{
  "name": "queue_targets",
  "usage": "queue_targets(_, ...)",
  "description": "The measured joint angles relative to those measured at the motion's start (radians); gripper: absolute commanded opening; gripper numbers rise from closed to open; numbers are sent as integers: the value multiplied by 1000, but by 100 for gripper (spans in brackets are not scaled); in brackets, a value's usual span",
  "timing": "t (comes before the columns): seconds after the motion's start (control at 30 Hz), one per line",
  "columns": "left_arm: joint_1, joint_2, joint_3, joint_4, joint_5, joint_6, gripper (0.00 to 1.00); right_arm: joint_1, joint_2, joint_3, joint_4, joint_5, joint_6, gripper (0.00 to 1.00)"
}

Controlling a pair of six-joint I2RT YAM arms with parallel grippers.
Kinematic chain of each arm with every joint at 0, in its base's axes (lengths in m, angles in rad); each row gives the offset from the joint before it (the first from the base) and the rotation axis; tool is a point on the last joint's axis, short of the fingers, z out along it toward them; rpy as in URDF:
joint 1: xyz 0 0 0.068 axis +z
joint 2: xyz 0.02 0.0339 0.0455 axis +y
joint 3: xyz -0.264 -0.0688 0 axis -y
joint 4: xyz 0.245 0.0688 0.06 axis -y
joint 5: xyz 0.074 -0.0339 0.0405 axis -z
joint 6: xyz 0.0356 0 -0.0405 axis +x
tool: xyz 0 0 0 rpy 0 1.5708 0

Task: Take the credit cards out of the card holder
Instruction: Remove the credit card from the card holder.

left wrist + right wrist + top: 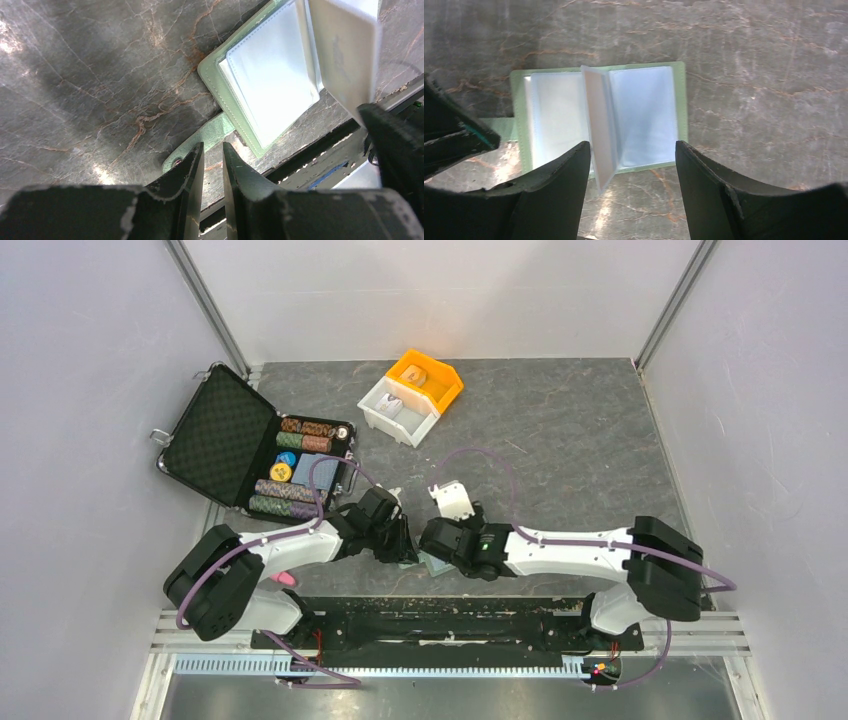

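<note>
The card holder (681, 100) is a pale sage-green wallet lying open on the marble table, also seen in the left wrist view (212, 75) and peeking out in the top view (436, 565). Its clear pockets look white and pale blue. One pocket leaf (599, 130) stands upright at the spine. No orange-tan card shows, and I cannot tell whether a card sits in any pocket. My left gripper (212, 147) has only a narrow slit between its jaws and sits at the holder's side tab (215, 134). My right gripper (631, 147) is wide open above the holder's near edge, holding nothing.
A black foam-lined case (215, 435) with poker chips (290, 490) lies open at the left. An orange bin (428, 375) and a white bin (397, 412) stand at the back. A small white object (453, 498) sits beside the right wrist. The table's front rail (440, 608) is close in front of the holder.
</note>
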Motion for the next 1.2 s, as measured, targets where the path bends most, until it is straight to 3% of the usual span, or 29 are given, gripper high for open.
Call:
queue_targets(0.47, 1, 11, 43, -79, -39, 1, 28, -211, -213, -226, 47, -68, -54, 61)
queue_targets(0.67, 16, 56, 123, -158, -82, 13, 30, -303, -292, -294, 206, -261, -121, 50)
queue_targets(0.9, 21, 44, 224, -192, -70, 14, 45, -369, -307, -376, 330, -488, -161, 40)
queue_targets(1.2, 21, 27, 205, -58, 39, -21, 46, -486, -315, -447, 490, -733, -164, 32)
